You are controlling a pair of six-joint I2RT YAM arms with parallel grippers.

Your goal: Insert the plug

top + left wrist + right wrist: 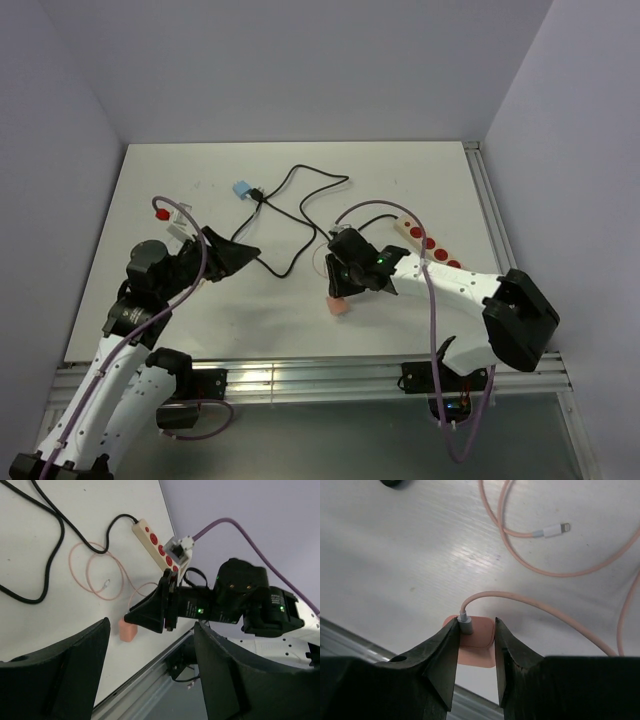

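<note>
We find the pink plug (481,636) just above the table (400,180), close to its near edge and right of centre. The right gripper (476,627) is clamped on it: one finger presses each side face, and the plug's body shows between and below the fingertips. The plug is a small block, salmon pink, with rounded corners. A white connector sits in its upper face, and from it a pink cable (545,615) of matching colour arcs away to the right. Farther out, the cable lies in loose loops and ends in a free white connector tip (552,530) flat on the table.

To the left, well apart from the plug, the left gripper (245,250) hangs with fingers spread and grasps nothing.

Beyond the right gripper, toward the right edge, lies the white power strip (425,243) with red sockets. A black cable (290,215) winds from it across the middle of the table.
</note>
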